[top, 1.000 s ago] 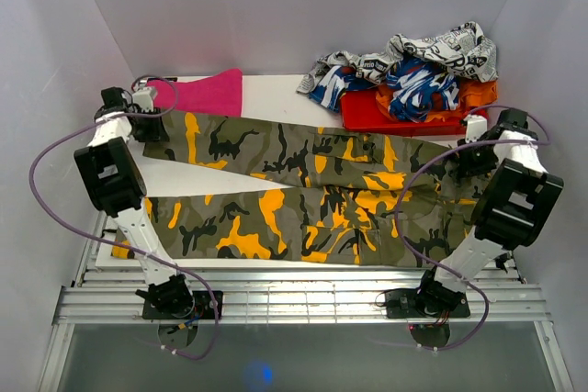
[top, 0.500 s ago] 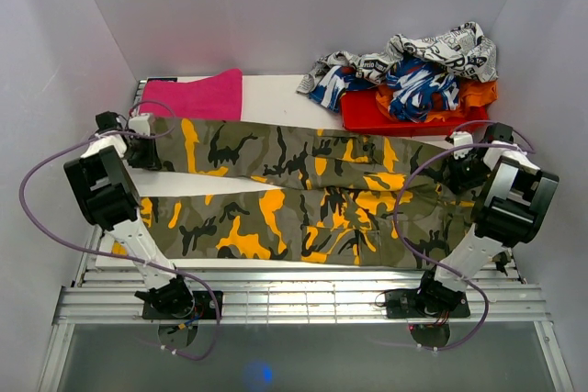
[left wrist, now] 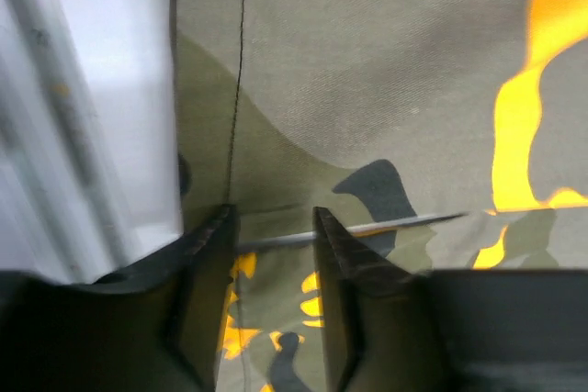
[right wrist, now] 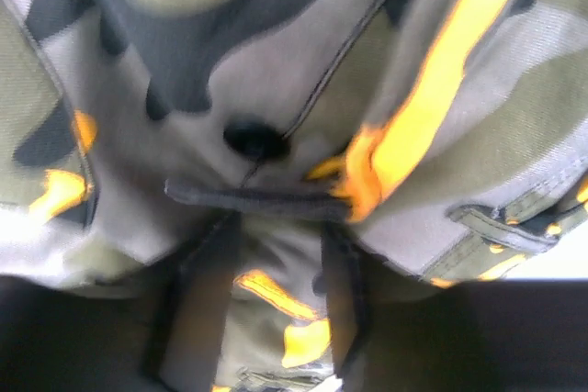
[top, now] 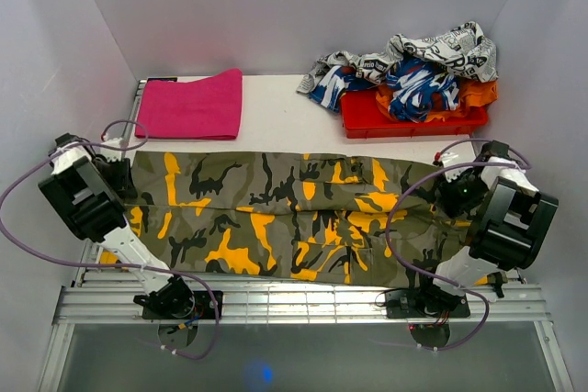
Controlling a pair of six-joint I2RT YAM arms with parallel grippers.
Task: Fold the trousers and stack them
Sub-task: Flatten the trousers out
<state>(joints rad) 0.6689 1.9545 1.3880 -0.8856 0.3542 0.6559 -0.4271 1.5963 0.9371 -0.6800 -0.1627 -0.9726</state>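
Straddling a hem edge of the trousers [top: 276,213], the left gripper [left wrist: 273,216] has its two dark fingers [left wrist: 207,300] plainly apart, with a second camouflage layer showing in the gap and nothing pinched. Just left of that cloth edge lies a strip of bare white table [top: 285,117]. The right gripper [right wrist: 276,236] sits at the waist end. A bunched fold of cloth fills the space between its fingers [right wrist: 197,309], which are apart around it, with a belt loop and a dark button just beyond the tips. In the overhead view the trousers lie as one long band across the near half of the table, stretched from the left gripper to the right one, the legs lying together. The far edge runs fairly straight, and the near edge reaches the table's front by the metal rail [top: 294,305]. Beyond the far edge is a bare white strip, then a folded pink cloth [top: 193,106] at the far left and a red tray [top: 413,121] at the far right, both apart from the trousers. The tray is heaped with a newsprint garment [top: 450,48], a blue-and-white garment [top: 418,80] and an orange cloth [top: 478,94]. White walls stand close on both sides, near each arm's elbow.
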